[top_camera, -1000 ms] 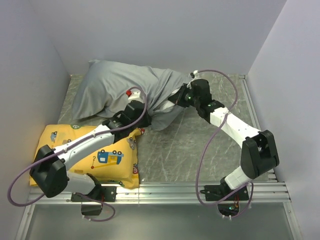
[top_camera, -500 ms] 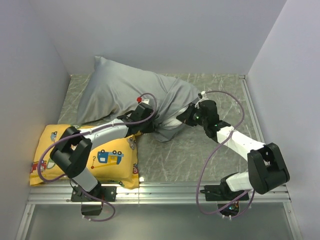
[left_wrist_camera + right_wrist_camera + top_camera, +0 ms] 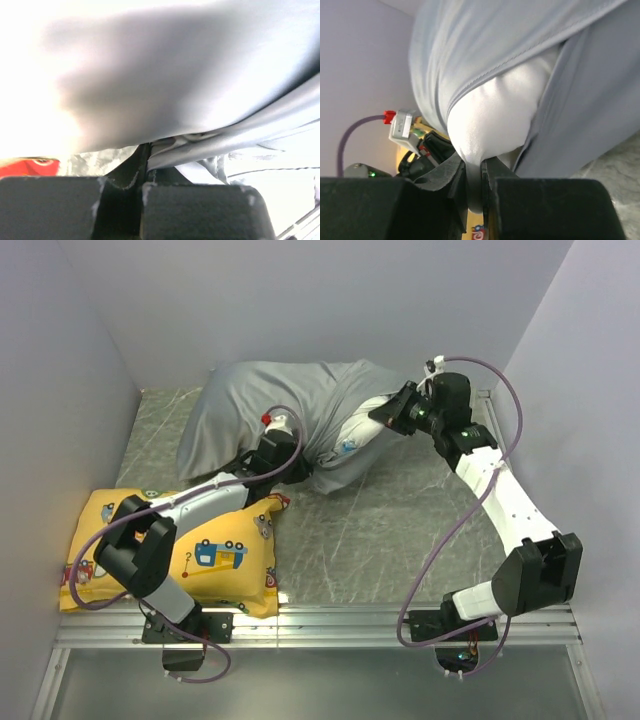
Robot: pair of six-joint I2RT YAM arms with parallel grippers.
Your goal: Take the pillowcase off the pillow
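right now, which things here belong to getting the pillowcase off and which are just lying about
For the job:
- silver-grey pillowcase, pinched by the left gripper
- white pillow, its exposed corner pinched by the right gripper

Just lying about:
- yellow vehicle-print cushion, partly under the left arm

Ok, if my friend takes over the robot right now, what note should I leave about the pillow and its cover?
Left pincer: shut on a fold of the pillowcase.
Right pincer: shut on the corner of the pillow that pokes out of the case's open end.
Where: both things lie at the back of the table, beyond the yellow cushion.
Done: one pillow corner is out.
Left: most of the pillow is inside the case. Probably pull the two pincers apart until it slides free.
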